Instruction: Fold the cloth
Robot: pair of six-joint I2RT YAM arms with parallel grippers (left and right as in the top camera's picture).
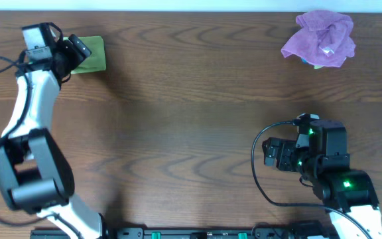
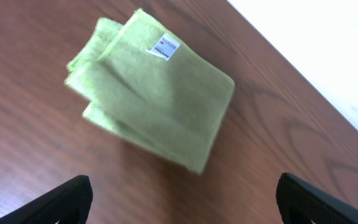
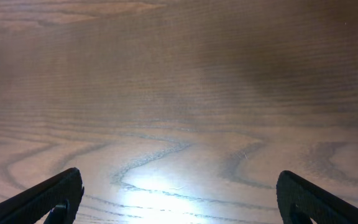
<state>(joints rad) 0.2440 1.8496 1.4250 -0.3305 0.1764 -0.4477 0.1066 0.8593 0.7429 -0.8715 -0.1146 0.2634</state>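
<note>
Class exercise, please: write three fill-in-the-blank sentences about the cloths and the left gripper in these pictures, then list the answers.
The small tag on the folded lime-green cloth is ____ in colour.
The crumpled cloth at the far right corner of the table is ____ in colour.
The left gripper holds nothing, and its jaws stand ____.
Missing words: white; purple; open.

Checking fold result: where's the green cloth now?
Overhead, the green cloth lies folded at the table's far-left, by the open left gripper; the purple cloth is far right.
</note>
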